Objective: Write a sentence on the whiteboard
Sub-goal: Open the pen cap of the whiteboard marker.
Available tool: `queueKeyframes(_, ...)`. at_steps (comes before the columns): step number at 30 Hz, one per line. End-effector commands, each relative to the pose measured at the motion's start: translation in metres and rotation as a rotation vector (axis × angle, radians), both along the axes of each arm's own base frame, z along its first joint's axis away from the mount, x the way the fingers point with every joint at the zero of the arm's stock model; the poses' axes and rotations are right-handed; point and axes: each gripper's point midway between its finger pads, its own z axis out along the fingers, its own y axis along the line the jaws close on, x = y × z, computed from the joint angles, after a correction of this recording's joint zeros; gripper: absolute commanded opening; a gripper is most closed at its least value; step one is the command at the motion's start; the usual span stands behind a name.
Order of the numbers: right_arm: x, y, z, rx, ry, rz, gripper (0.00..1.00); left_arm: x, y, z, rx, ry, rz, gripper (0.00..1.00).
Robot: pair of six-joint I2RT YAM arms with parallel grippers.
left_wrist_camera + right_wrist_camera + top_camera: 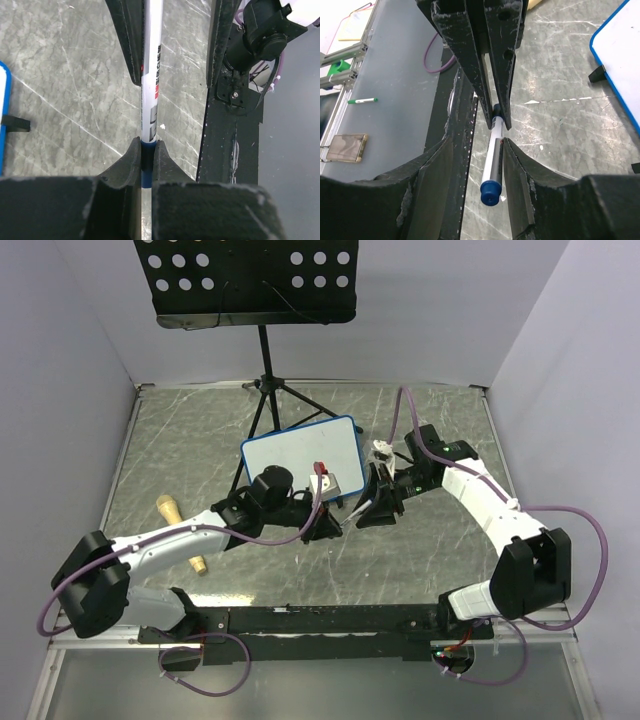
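Note:
The whiteboard, blue-framed, stands tilted at mid-table, and its white face shows no sentence. Its edge appears at the left of the left wrist view and at the top right of the right wrist view. My left gripper is shut on the blue end of a white marker. The marker runs between the fingers of my right gripper. It lies against one finger, with a gap to the other. Its blue cap points toward the right wrist camera. Both grippers meet in front of the board.
A black perforated music stand on a tripod rises behind the board. A wooden-handled tool lies beside my left arm. A small white and red object is mounted on my left arm's wrist. A green marker lies off the table.

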Motion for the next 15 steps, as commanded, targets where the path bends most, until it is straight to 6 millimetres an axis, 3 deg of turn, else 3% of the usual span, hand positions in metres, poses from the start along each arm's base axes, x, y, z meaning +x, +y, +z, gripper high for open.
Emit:
queueKeyframes(1, 0.0041, 0.0076, 0.0151, 0.073, -0.037, 0.024, 0.50, 0.0003, -0.0082, 0.0090, -0.043, -0.003, -0.029, 0.01)
queueKeyframes(15, 0.0033, 0.0097, 0.0056, 0.032, -0.021, 0.035, 0.42, 0.0031, -0.0117, 0.0084, -0.047, -0.001, -0.028, 0.01)
